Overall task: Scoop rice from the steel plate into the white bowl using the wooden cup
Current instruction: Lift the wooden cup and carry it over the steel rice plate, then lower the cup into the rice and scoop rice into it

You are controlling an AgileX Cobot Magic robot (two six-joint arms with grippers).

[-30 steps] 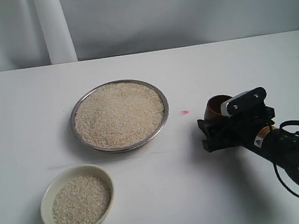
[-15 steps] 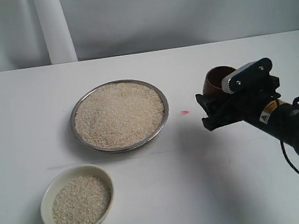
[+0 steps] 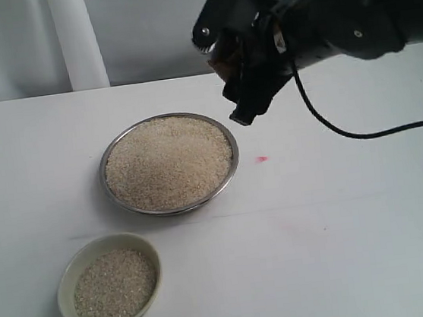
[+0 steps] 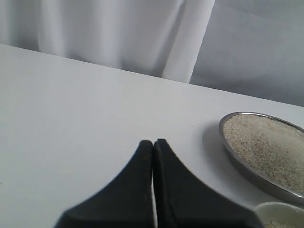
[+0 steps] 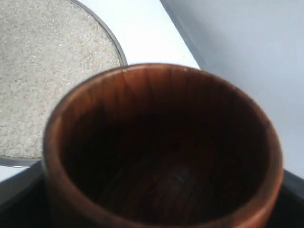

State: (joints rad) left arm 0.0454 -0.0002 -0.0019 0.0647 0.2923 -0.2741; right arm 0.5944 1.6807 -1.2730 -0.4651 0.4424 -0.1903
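White tabletop (image 3: 344,250) fills my screen. Nearest the camera, on the near-left side of the steel plate (image 3: 173,209), sits the white bowl (image 3: 61,296), which already holds a shallow layer of rice (image 3: 114,287). So I judge that some rice has already been delivered, though the bowl is far from full. The plate itself is heaped almost to its rim, so plenty is left to move. A small pink mark (image 3: 262,158) lies on the tabletop just beside the plate's right edge. Above the plate's far-right rim the right jaws pinch the wooden cup (image 5: 161,152), holding it in the air and clear of the grains. On the right wrist feed its dark inside looks empty, with the plate's rice showing past its lip. As I read it, the cup is poised for a scoop: dipping in, carrying across to the bowl and pouring all remain. The left jaws are pressed together on nothing, well apart from the plate. Beyond the plate hangs a pale curtain (image 3: 75,36).
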